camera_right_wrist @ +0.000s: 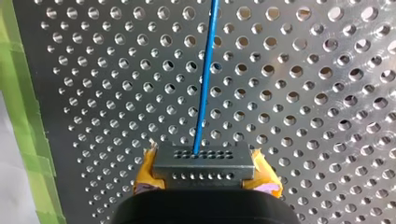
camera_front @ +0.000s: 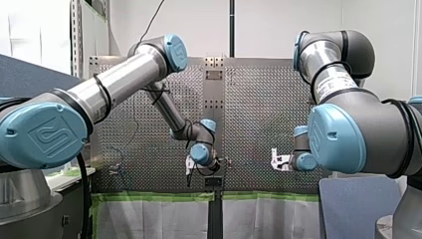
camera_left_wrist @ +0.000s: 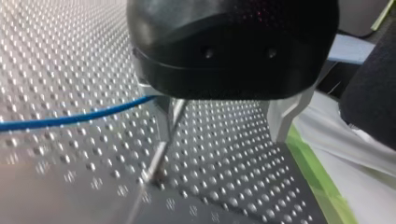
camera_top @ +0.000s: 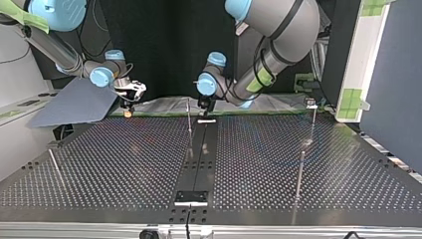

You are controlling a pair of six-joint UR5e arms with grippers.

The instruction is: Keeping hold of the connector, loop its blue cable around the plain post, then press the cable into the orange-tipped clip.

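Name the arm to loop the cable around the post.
Right, probably: my right gripper is shut on the connector, blue cable running ahead. My left gripper stands open at the metal post.

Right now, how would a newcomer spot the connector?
Over the perforated table, near the green tape, find my right gripper. Its yellow pads clamp the connector: a grey block, alone in having rows of tiny holes and a blue cable leaving it.

Front view: bright, even room light, soft shadows. Top view: dim, black backdrop (camera_top: 164, 50); pale glare streaks on the table (camera_top: 323, 164). Left wrist view: the post (camera_left_wrist: 161, 149) is blurred; the table beside it washes out. Right wrist view: evenly lit, the connector (camera_right_wrist: 204, 161) in focus.
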